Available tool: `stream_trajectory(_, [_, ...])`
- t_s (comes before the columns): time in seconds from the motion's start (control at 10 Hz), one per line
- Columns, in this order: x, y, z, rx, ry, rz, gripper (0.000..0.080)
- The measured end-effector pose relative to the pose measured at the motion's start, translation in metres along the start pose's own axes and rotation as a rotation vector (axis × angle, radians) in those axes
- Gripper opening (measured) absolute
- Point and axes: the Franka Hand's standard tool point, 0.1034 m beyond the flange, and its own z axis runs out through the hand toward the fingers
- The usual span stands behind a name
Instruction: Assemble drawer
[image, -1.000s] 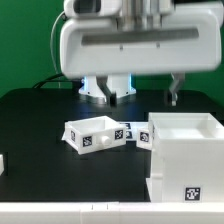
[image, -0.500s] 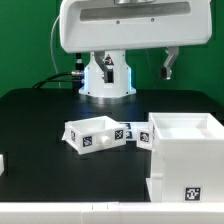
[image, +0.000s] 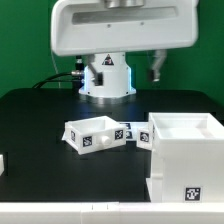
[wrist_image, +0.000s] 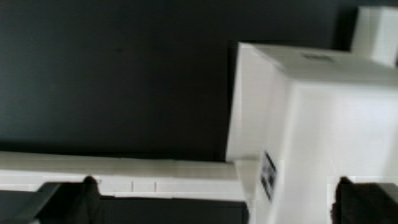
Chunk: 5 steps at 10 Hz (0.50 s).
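The large white drawer shell (image: 185, 152) stands at the front of the exterior view's right, open side up, with a tag on its front. A small white tray (image: 93, 135) with tags lies on the black table left of it. A second small tagged piece (image: 128, 133) lies between them. My gripper (wrist_image: 217, 205) is open and empty, high above the table. Two dark fingers show under the arm's white body. In the wrist view the shell (wrist_image: 302, 110) fills the right side, reaching behind the right fingertip.
The arm's base (image: 107, 78) stands at the back centre in front of a green wall. A white strip (image: 80, 212) runs along the table's front edge and shows in the wrist view (wrist_image: 107, 170). A small white object (image: 2, 162) sits at the left edge.
The arm has risen and the visible fingers have moved up and toward the exterior view's left. The shell and the trays have not moved.
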Motion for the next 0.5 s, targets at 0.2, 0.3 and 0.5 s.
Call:
stream_trajectory(0.2, [-0.042,0.007,0.020,-0.025,0.015,-0.041,0.0649])
stream_trajectory(0.3, [-0.044,0.001,0.022,-0.035,0.018,-0.049,0.0649])
stream_trajectory(0.5, [-0.043,0.002,0.022,-0.033,0.018,-0.046,0.0649])
